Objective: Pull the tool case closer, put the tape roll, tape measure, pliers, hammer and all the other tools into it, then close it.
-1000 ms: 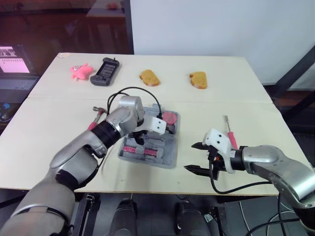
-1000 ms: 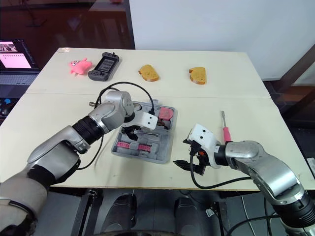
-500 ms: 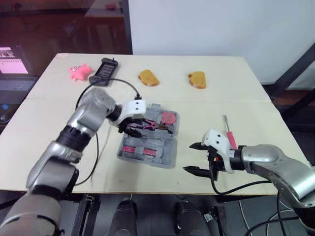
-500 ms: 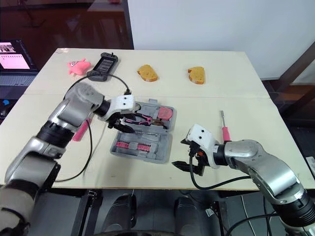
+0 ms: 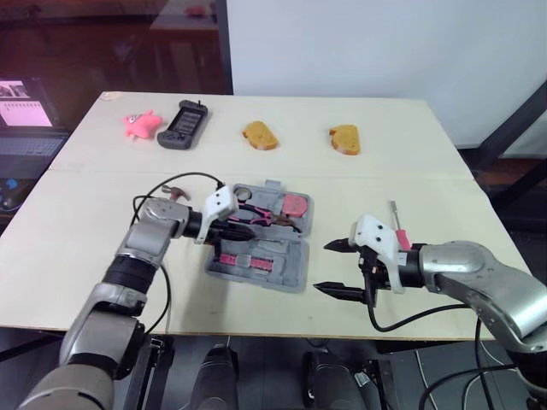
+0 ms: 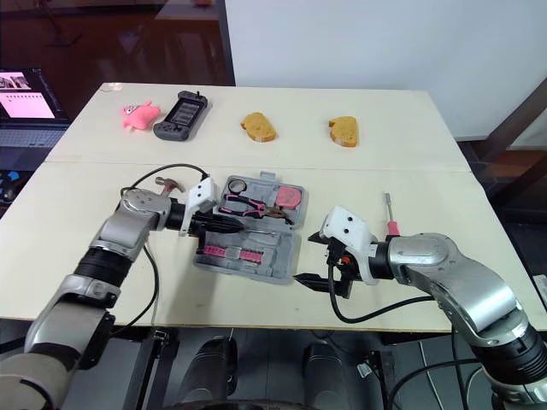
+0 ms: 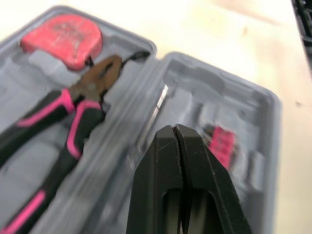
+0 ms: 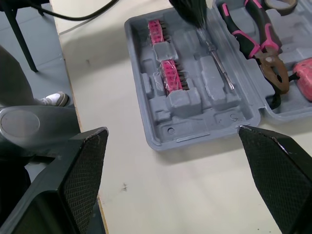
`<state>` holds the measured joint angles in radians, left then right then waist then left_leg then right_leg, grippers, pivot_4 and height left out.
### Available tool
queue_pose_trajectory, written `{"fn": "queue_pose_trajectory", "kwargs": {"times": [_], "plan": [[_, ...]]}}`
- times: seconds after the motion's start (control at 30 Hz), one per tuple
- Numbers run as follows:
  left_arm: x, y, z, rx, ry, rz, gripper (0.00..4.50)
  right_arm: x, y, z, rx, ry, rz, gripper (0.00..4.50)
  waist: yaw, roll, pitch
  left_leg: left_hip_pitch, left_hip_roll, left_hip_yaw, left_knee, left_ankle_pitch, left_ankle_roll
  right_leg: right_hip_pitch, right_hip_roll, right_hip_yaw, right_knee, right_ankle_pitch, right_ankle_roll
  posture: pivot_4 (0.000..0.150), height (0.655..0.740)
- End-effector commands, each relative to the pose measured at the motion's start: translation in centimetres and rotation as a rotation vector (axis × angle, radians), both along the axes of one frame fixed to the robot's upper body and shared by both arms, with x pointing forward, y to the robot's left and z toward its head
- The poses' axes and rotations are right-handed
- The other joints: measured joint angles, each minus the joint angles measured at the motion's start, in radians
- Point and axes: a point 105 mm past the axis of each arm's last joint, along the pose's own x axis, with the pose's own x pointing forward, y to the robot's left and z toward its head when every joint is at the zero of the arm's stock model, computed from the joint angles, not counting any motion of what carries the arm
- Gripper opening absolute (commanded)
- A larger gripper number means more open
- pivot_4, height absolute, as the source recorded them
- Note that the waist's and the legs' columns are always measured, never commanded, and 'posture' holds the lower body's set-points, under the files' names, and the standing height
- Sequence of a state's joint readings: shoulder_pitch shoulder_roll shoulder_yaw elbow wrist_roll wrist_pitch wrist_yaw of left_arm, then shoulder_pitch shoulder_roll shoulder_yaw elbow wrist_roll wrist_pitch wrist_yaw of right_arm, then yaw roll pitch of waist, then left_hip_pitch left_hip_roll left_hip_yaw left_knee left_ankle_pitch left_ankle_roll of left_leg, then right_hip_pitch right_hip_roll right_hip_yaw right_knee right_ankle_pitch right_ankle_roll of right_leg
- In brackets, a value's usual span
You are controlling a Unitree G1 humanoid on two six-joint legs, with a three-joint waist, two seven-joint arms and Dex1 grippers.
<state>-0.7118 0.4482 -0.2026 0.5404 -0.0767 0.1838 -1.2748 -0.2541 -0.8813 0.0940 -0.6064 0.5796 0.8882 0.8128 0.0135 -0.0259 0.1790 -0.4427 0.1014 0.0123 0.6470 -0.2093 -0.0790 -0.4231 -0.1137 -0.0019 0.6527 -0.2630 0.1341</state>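
Two robot arms work at an open grey tool case (image 5: 272, 265) lying near the front middle of a pale table (image 5: 359, 175), partly packed.

The left gripper (image 7: 174, 130) has its two black fingers pressed together, holding nothing, with the tips low over the case's hinge line beside the pink-handled pliers (image 5: 261, 217), which already lie in their moulded slot. A red tape measure (image 5: 295, 205) and a tape roll (image 6: 235, 184) also sit in that half. The right gripper (image 5: 321, 266) waits spread wide and empty just off the case's right edge, probably placed to steady or close it. A hammer (image 6: 169, 183) lies on the table behind the left arm and a screwdriver (image 5: 396, 224) beyond the right gripper, so both need packing.
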Motion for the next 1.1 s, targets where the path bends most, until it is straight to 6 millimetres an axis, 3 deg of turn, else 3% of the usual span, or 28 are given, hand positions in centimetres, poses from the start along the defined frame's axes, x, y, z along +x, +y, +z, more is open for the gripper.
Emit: {"fn": "queue_pose_trajectory", "kwargs": {"times": [0.03,0.23,0.4,0.53,0.63,0.77,0.87,0.97,1.07,1.1], "plan": [[1.1,-0.4,0.7,0.002,-0.073,0.011,0.02,-0.1,0.0,1.2,0.006,-0.051,0.003,4.50,0.000,0.000,0.000,0.000,0.000,0.000,0.000,0.000,0.000,0.000,0.000,0.000,0.000,0.000,0.000,0.150,0.7207],[1.5,-0.5,-1.2,0.077,-0.079,-0.006,0.02,-0.2,-0.1,1.2,0.007,-0.047,-0.010,4.50,0.001,0.000,0.000,0.000,0.000,0.000,0.000,0.000,0.000,0.000,0.000,0.000,0.000,0.000,0.000,0.150,0.7207],[0.6,1.1,-5.0,0.257,-0.042,-0.029,0.02,-0.2,-0.5,0.9,-0.006,-0.038,-0.026,4.50,0.000,0.000,0.000,0.000,0.000,0.000,0.000,0.000,0.000,0.000,0.000,0.000,0.000,0.000,0.000,0.150,0.7207],[0.7,0.7,-5.1,0.246,-0.060,-0.026,0.02,-0.1,-0.8,0.7,-0.017,-0.034,-0.033,4.50,0.001,0.002,-0.001,0.001,0.000,0.000,0.000,0.000,0.000,0.001,0.000,0.000,0.000,0.000,0.000,0.150,0.7207],[1.4,-0.1,-3.8,0.178,-0.076,-0.001,0.02,0.0,-0.8,0.7,-0.012,-0.039,-0.035,4.50,0.003,0.002,-0.001,0.001,0.000,0.000,0.000,0.000,0.000,0.002,0.000,0.000,-0.001,0.000,0.000,0.150,0.7207],[2.2,-0.6,-0.4,0.036,-0.108,0.032,0.02,0.3,-1.0,0.8,-0.007,-0.071,-0.035,4.50,0.005,0.001,-0.001,0.001,0.000,0.000,0.000,0.000,0.000,0.002,0.000,0.000,-0.001,0.000,0.000,0.150,0.7207],[2.5,0.4,3.0,-0.067,-0.149,0.074,0.02,0.7,-1.6,1.0,-0.011,-0.156,-0.050,4.50,0.002,0.001,-0.001,0.000,0.000,0.000,0.000,0.000,0.000,0.001,0.000,0.000,-0.001,0.000,0.000,0.150,0.7207],[2.0,2.4,4.5,-0.077,-0.171,0.110,0.02,1.5,-3.0,0.9,-0.014,-0.183,-0.096,4.50,-0.006,0.001,-0.001,0.000,0.000,0.000,-0.001,0.000,0.000,0.001,0.000,0.000,-0.001,0.000,0.001,0.150,0.7207],[1.2,5.1,5.4,-0.065,-0.177,0.162,0.93,2.2,-4.5,1.2,0.018,-0.184,-0.138,4.50,-0.011,0.002,-0.001,0.002,0.000,0.000,-0.002,0.000,0.000,0.001,0.000,0.000,-0.001,0.000,0.001,0.150,0.7207],[0.9,7.0,5.5,-0.061,-0.184,0.211,1.32,2.2,-5.3,1.3,0.034,-0.188,-0.157,4.50,-0.010,0.002,-0.001,0.002,0.000,0.000,-0.002,0.000,0.000,0.001,0.000,0.000,-0.001,0.000,0.001,0.150,0.7207]]}}
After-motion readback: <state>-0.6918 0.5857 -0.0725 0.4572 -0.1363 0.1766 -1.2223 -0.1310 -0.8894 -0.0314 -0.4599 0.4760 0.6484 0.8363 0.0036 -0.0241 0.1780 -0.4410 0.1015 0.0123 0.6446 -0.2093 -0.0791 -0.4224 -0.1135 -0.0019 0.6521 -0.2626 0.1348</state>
